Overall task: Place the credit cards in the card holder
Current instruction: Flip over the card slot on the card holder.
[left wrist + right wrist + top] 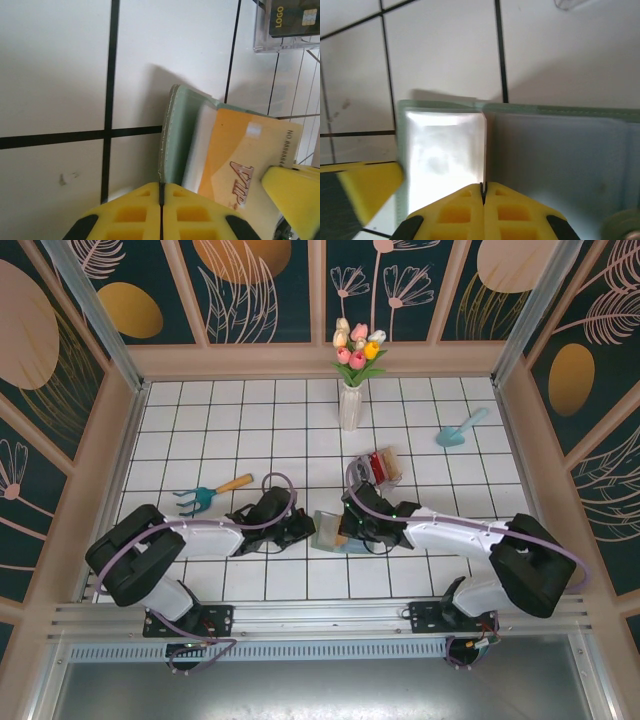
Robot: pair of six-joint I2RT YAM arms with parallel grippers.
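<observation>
The grey-green card holder (328, 527) lies open on the white tiles between the two arms. My left gripper (161, 184) is shut on the edge of the card holder's (177, 135) raised flap. A tan and orange credit card (235, 150) marked VIP rests partly inside it. My right gripper (483, 186) is shut on that card (484, 150), seen edge-on above the holder's pale inside (560, 150). In the top view the left gripper (303, 530) and right gripper (352, 530) face each other across the holder.
A clear plastic box (386, 466) with more cards stands just behind the holder; a dark card marked LOGO shows in the box (280, 30). Farther off are a garden rake (205, 497), a teal trowel (460, 428) and a vase of flowers (350, 390). Panel walls enclose the table.
</observation>
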